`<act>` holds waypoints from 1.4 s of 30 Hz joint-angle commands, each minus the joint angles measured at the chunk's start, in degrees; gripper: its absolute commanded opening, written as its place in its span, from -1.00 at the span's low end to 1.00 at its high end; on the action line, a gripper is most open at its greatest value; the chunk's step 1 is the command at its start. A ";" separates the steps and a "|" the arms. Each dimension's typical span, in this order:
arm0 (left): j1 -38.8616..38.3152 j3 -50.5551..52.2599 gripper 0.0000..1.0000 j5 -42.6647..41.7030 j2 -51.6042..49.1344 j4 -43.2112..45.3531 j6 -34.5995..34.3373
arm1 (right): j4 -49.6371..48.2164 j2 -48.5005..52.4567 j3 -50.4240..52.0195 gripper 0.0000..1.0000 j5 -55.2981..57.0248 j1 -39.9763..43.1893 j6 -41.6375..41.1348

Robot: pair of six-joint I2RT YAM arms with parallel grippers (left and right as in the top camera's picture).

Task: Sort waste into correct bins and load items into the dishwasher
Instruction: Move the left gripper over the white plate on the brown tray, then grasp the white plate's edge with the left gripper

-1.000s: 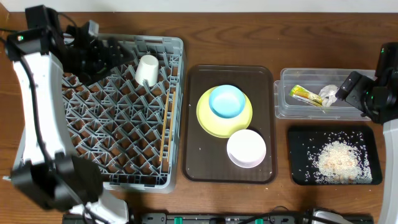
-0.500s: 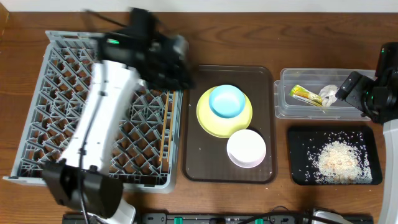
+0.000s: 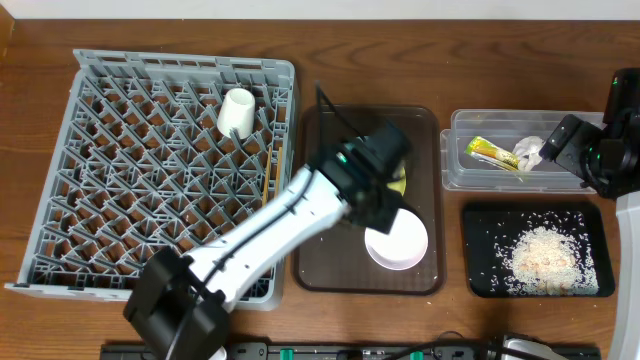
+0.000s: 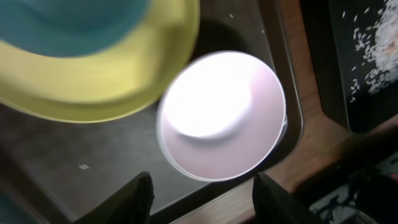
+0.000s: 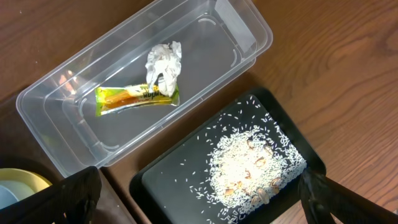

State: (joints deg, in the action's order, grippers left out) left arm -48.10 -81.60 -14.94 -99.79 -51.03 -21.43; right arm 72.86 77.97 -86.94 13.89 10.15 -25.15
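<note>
My left gripper (image 3: 385,195) hovers over the brown tray, open, with nothing between its fingers (image 4: 134,199). Just ahead of it sits the white bowl (image 4: 221,115) (image 3: 398,240), beside the yellow plate (image 4: 106,81) that carries the light blue bowl (image 4: 62,25). The small white cup (image 3: 237,110) lies in the grey dishwasher rack (image 3: 150,170), and the chopsticks (image 3: 268,190) lie along the rack's right side. The clear tub (image 5: 74,124) holds the wrapper (image 5: 137,96) and the tissue (image 5: 165,59). Rice scraps (image 5: 255,165) lie in the black tray (image 3: 480,270). My right gripper (image 5: 199,205) hangs open above both bins.
The brown serving tray (image 3: 320,250) stands between the rack and the bins. My left arm (image 3: 260,235) stretches diagonally over the rack's near right corner. The right arm (image 3: 605,150) sits at the table's right edge.
My left arm has swung from the rack's far left corner, across the rack, to above the brown tray. The cup stays in the rack. The right arm has not moved.
</note>
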 commanded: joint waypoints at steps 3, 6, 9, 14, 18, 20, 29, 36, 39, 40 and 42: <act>-5.55 4.94 0.06 2.62 -0.20 5.01 -4.22 | 0.09 -0.07 -0.33 0.99 0.42 0.31 0.37; -7.80 7.69 0.07 3.02 -0.20 9.25 -4.85 | 0.07 -0.07 -0.33 0.99 0.42 0.31 0.39; -9.49 10.25 0.06 9.38 -0.22 11.96 -8.07 | 0.07 -0.07 -0.33 0.98 0.42 0.31 0.39; -9.92 13.60 0.07 20.28 -0.22 10.97 -10.25 | 0.09 -0.07 -0.33 0.99 0.42 0.31 0.39; -9.77 16.02 0.06 21.38 -0.22 11.30 -10.43 | 0.09 -0.07 -0.33 0.98 0.42 0.31 0.39; -9.77 17.00 0.06 23.58 -0.22 11.15 -10.40 | 0.07 -0.07 -0.33 0.99 0.42 0.31 0.37; -5.86 17.25 0.06 38.47 -0.11 0.46 -12.20 | 0.07 -0.07 -0.33 0.98 0.42 0.31 0.39; -3.06 12.74 0.06 37.79 1.36 -6.62 -12.31 | 0.09 -0.07 -0.33 0.99 0.42 0.31 0.39; -3.76 10.45 0.06 34.40 3.23 -6.34 -12.33 | 0.09 -0.07 -0.33 0.99 0.42 0.31 0.39; -4.04 10.03 0.06 32.00 4.09 -5.42 -12.31 | 0.09 -0.07 -0.33 0.98 0.42 0.31 0.39; -4.79 9.94 -0.05 25.70 5.86 -2.80 -12.28 | 0.09 -0.07 -0.33 0.99 0.42 0.31 0.39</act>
State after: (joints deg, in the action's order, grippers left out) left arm -51.81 -69.63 18.33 -97.69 -55.24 -33.12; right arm 72.84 77.97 -86.94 13.89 10.15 -25.15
